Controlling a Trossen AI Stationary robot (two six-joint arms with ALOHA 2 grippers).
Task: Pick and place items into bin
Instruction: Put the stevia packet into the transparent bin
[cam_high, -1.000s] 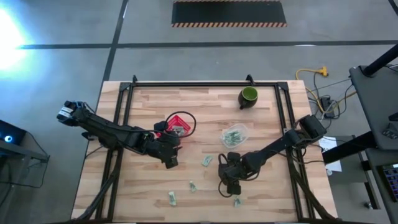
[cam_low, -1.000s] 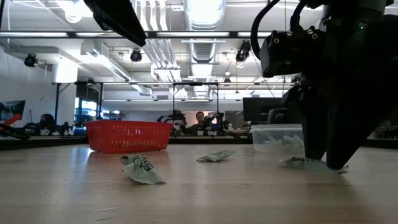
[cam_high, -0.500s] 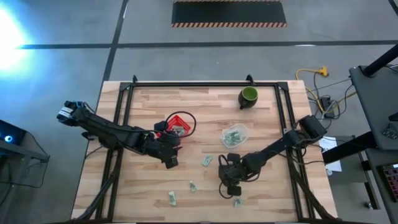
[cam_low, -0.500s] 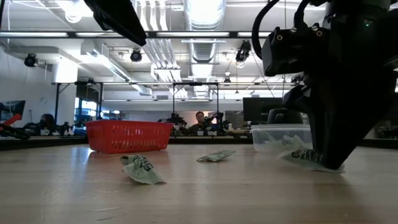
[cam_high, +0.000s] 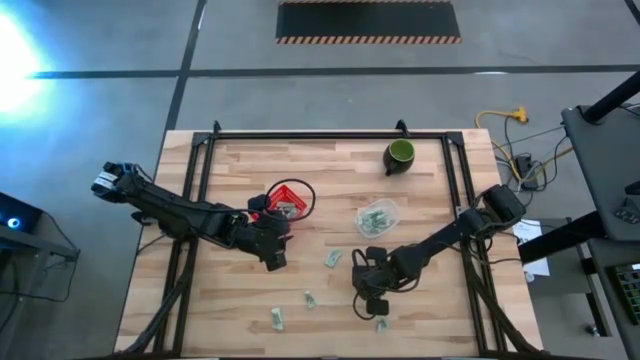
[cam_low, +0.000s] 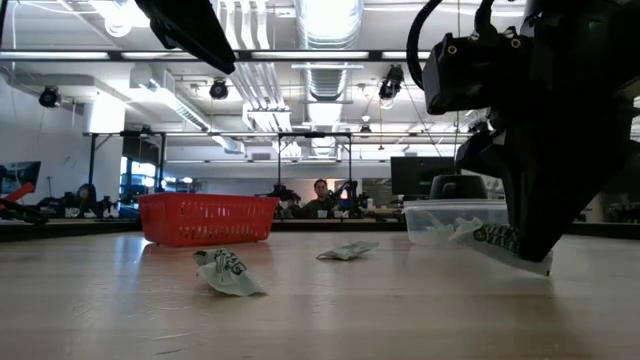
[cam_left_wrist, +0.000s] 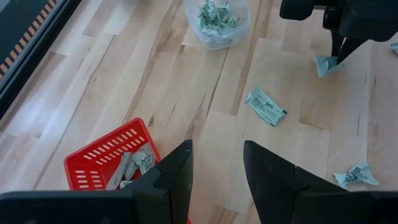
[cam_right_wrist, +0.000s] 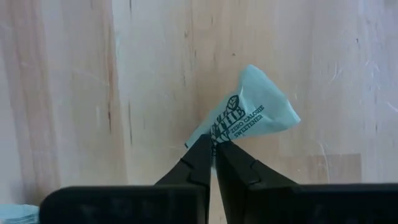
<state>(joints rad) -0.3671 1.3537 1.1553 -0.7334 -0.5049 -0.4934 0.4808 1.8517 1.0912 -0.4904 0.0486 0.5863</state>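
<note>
Wooden surface (cam_high: 240, 170), butcher-block planks, black frame rails along its edges.

Left arm: reaches in from the left edge; left claw (cam_high: 276, 256) hangs near mid-surface, just in front of the red basket (cam_high: 287, 200). Left wrist view: fingers (cam_left_wrist: 177, 171) stand apart with bare wood between them, nothing gripped.

Right arm: comes in from the right edge, bent low toward the front. Right claw (cam_high: 372, 301) pinched closed on one corner of a pale green packet (cam_right_wrist: 245, 121); printed text visible on the wrapper. Low view: that packet (cam_low: 497, 243) hangs tilted from the fingertips, lifted just clear of the wood.

Red basket (cam_left_wrist: 115, 158): slotted walls, left of centre, several packets inside.

Clear plastic container (cam_high: 378, 217): right of centre, between basket and green cup, holds a heap of packets.

Dark green cup (cam_high: 400, 154): upright, near the far edge, well apart from both claws.

Loose packets on the surface:
- one (cam_high: 332, 258) between the two claws;
- one (cam_high: 310, 299) nearer the front;
- one (cam_high: 277, 319) close to the front edge;
- one (cam_high: 381, 324) just in front of the right claw.

Low view, room beyond: a person seated at a desk (cam_low: 320, 192).
</note>
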